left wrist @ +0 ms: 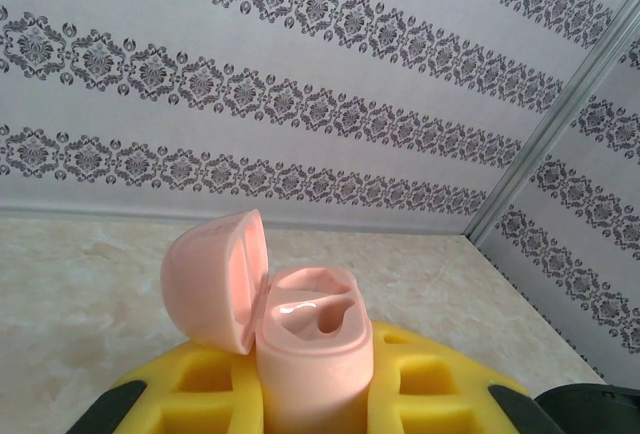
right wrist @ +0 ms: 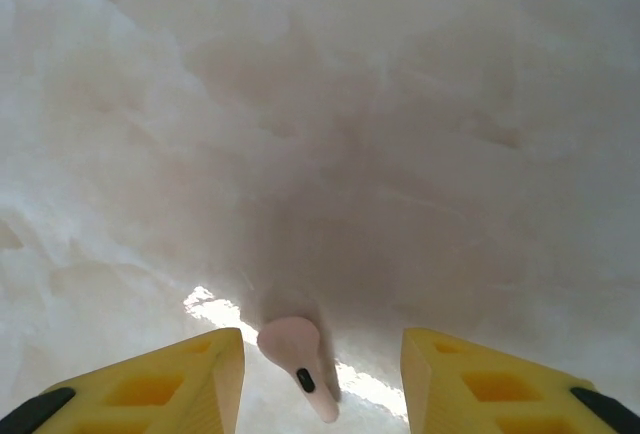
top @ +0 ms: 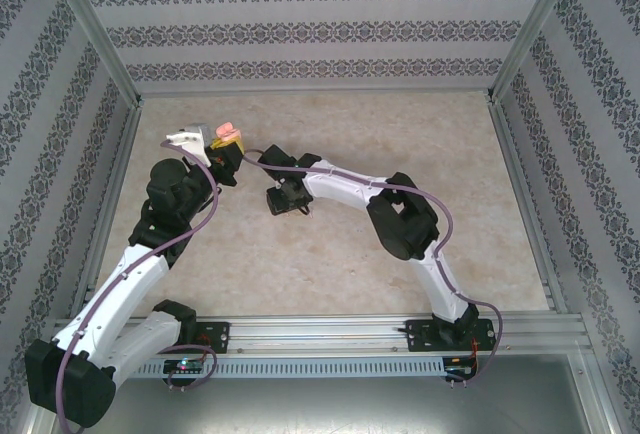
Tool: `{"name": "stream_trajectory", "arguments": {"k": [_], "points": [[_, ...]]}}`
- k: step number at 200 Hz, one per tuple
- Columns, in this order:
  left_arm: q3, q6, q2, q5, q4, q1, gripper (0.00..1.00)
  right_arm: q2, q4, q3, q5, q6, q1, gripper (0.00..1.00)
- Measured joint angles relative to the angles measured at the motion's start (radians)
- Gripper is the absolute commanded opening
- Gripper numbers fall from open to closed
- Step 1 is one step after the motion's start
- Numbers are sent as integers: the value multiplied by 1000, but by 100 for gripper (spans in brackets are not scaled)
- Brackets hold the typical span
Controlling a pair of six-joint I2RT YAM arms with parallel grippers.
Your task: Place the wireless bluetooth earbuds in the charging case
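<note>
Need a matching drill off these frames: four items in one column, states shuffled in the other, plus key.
Items
1. charging case
2. earbud
3. left hand
4. right hand

States
A. open, straddling the earbud, not gripping it
B. lying on the table
C. lid flipped open
D. shut on the charging case

Pairs: 1-C, 2-B, 3-D, 4-A

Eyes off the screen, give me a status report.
Left gripper shut on open pink case. Right gripper open, straddling pink earbud on table. No obstruction seen.
</note>
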Motion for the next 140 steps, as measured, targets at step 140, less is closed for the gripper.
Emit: {"name": "stream_trajectory", "arguments": {"k": [140], "points": [[-4, -14, -1, -5, 2, 11, 0, 48, -30, 41, -14, -8, 13, 39]]}}
